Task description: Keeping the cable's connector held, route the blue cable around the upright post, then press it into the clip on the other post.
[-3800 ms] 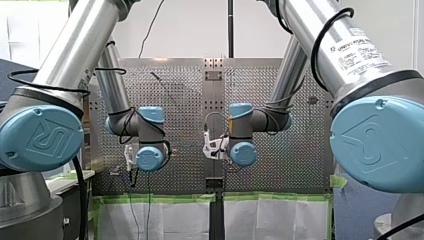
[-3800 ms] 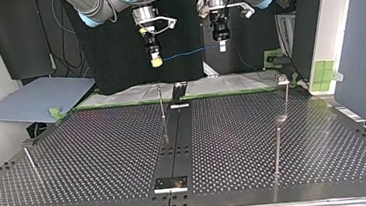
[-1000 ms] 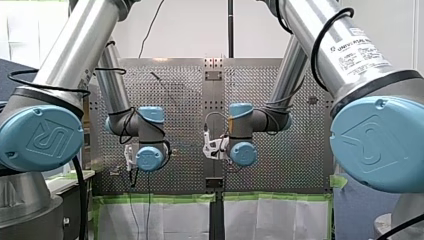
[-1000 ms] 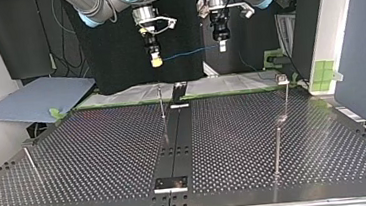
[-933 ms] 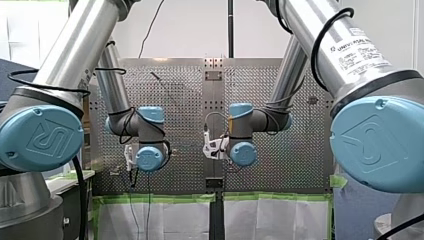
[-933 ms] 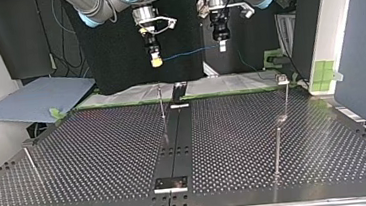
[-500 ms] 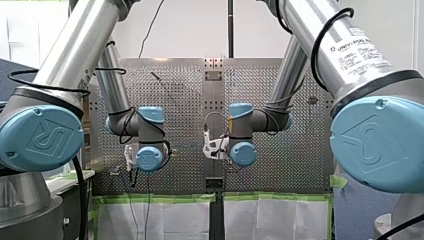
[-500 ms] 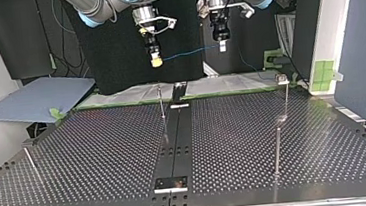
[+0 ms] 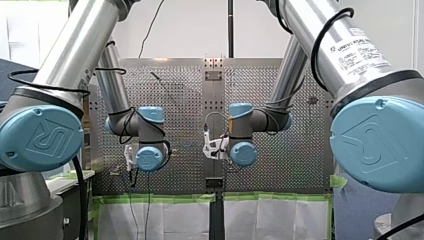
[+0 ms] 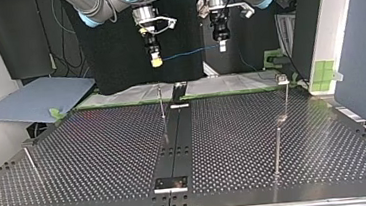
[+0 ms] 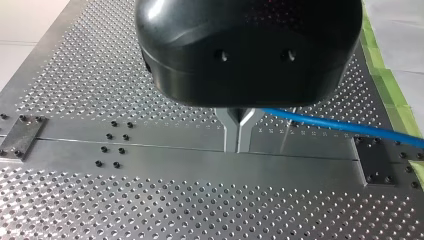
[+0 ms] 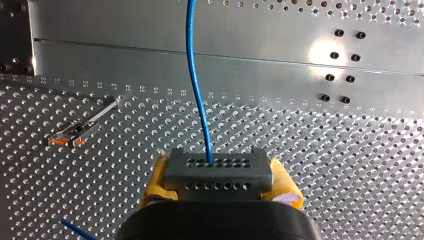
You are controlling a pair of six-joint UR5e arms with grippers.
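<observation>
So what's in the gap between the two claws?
Only a blue cable, strung through the air from the connector in my right claw to my left claw. The top view shows it.

Four views, one table (image 10: 100, 155).
Front: far behind arms (image 9: 75, 55), facing outward. Top: opposite, high, facing back. Wrists: close, down past left pincer (image 11: 238, 147), right pincer (image 12: 220, 182), connector (image 12: 219, 167) looming; both share cable (image 11: 325, 122), centre strip (image 11: 150, 150) beneath.

In the top view, the perforated table (image 10: 100, 155) is carrying a smooth strip (image 10: 176, 138) running near to far down its middle. A thin post (image 10: 161, 105) is standing just left of the strip's far end. Two more are standing at the right, a far post (image 10: 286, 99) and a nearer post (image 10: 277, 147). A left post (image 10: 32, 164) is standing by the left edge.
</observation>
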